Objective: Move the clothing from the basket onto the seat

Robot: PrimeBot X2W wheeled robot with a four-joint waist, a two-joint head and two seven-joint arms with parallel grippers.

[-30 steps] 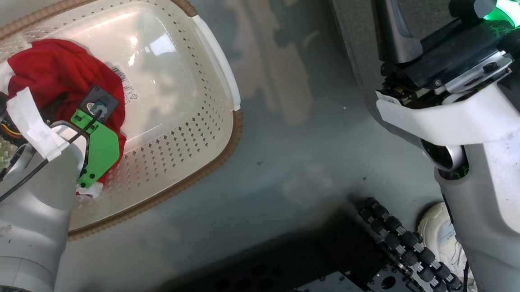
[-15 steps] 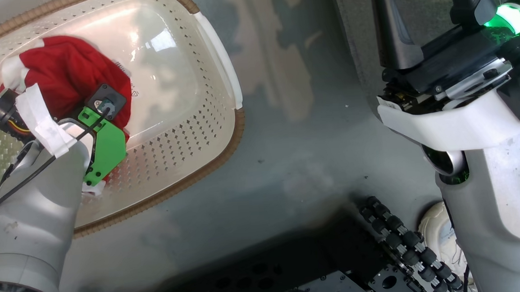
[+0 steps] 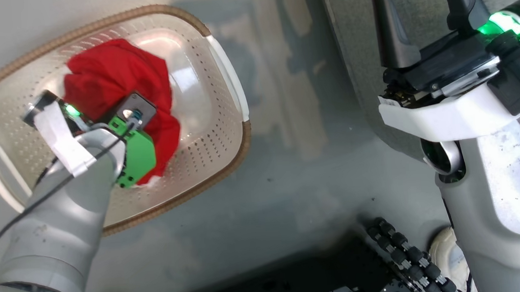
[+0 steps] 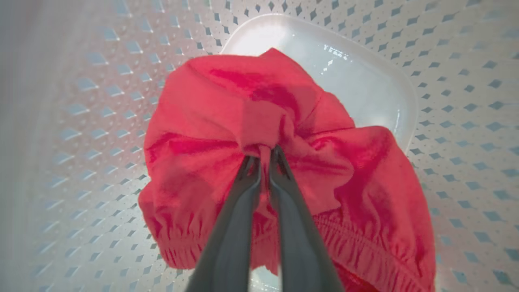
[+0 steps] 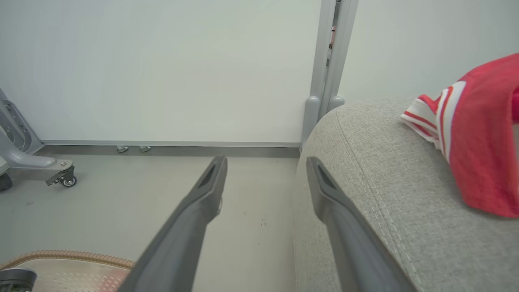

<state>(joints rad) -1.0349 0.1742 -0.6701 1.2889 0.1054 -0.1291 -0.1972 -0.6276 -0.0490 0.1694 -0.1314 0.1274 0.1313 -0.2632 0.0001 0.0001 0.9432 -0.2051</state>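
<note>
My left claw (image 4: 263,156) is clamped on a small pinch of the plain red elastic-waist shorts (image 4: 211,105), with its fingertips nearly together and a fold of cloth between them. The shorts are inside the small cream-white perforated plastic basket (image 3: 225,134) with the brown woven-look rim. I can't tell whether their lowest folds rest on its bottom.

The pinch looks thin, so I want a slow, straight lift until the whole bundle clears the rim. A jerk could pull the fold free. A trailing waistband could also catch the rim and drag the light basket along.

Once clear, I'd carry the shorts to my right, over the glossy grey floor (image 3: 306,170), to the large grey woven-fabric seat cushion (image 5: 385,174). I'd release only when the cloth lies on the seat. My right claw (image 5: 266,162) stands wide open and empty at the seat's rounded edge, so I'd plan the path around it.

The shorts are bright red, soft and thin, bunched into a loose mound. Creases radiate from the pinch, and the gathered elastic waistband runs along the near edge in the left wrist view.

The other garment, a red jersey with white stripes (image 5: 478,154), already lies on the seat. I'd aim for bare cushion beside it.
</note>
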